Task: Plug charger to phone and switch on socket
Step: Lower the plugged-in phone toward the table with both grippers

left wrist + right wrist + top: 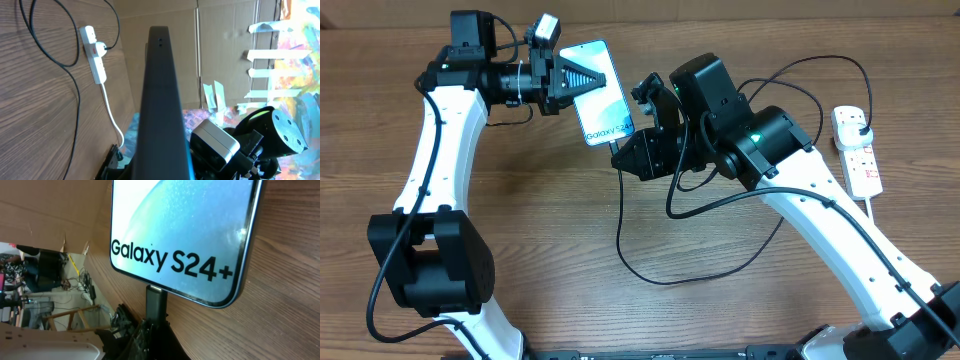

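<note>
The phone (597, 92) with a light blue screen reading "Galaxy S24+" is held above the table. My left gripper (563, 80) is shut on its upper end; in the left wrist view I see its dark edge (162, 100) end-on. My right gripper (630, 152) is shut on the charger's black connector tip (156, 302), which meets the phone's bottom edge (200, 240). The thin black charger cable (650, 265) loops over the table to its white plug (861, 131) in the white socket strip (857, 150), also in the left wrist view (95, 55).
The strip's white cord (873, 208) runs toward the front right under the right arm. The black cable loops lie on the wooden table (550, 250) in front of the right arm. Cardboard walls (225, 45) stand behind the table.
</note>
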### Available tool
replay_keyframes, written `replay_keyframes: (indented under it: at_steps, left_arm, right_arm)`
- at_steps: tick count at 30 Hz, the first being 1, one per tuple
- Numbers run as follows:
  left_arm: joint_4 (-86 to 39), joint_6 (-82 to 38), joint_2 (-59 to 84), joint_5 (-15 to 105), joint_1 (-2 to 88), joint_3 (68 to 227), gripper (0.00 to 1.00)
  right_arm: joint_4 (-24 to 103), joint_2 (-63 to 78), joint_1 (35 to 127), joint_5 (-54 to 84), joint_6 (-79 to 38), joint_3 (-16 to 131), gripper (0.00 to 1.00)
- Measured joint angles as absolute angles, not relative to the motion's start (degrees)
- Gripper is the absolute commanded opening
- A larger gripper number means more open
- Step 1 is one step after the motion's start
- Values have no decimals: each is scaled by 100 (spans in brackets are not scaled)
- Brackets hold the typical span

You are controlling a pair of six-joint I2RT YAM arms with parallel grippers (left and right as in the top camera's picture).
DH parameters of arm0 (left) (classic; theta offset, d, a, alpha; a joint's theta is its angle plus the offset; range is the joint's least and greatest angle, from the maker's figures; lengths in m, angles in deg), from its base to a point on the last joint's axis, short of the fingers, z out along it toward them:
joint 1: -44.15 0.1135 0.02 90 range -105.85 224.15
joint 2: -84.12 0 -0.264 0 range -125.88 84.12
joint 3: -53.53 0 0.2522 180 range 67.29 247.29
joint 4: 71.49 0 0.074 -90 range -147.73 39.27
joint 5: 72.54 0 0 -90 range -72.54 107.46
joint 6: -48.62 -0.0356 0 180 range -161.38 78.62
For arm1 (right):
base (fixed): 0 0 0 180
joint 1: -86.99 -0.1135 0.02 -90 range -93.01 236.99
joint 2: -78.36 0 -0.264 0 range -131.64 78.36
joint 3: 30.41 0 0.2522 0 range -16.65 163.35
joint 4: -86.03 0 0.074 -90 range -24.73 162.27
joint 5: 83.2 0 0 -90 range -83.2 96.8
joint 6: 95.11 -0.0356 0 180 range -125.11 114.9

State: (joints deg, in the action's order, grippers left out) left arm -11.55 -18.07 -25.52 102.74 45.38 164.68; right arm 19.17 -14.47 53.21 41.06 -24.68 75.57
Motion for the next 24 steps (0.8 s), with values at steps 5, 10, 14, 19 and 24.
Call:
replay_keyframes:
  at_steps: [5, 10, 14, 19, 24]
  left_arm:
    - [-1171, -1892, -2552, 10278, 4536, 16468, 4]
    - [-1171, -1934, -2555, 10274, 4530, 16468, 4]
    - [-1171, -1943, -2555, 10274, 4525, 16468, 4]
    - [-1086, -2043, -2557, 10271, 4525, 16468, 4]
    - [-1022, -2082, -2557, 10247, 4512, 16468, 4]
  right_arm:
    - [1970, -1447, 5319, 4071, -2522, 7533, 4]
    - [1985, -1447, 5308, 4036, -2577, 7512, 4]
    - [1987, -1447, 5310, 4029, -2588, 7509, 4]
    - [1976, -1447, 5321, 4047, -2590, 7503, 4]
    - [2031, -1447, 5328, 4018, -2577, 7492, 29]
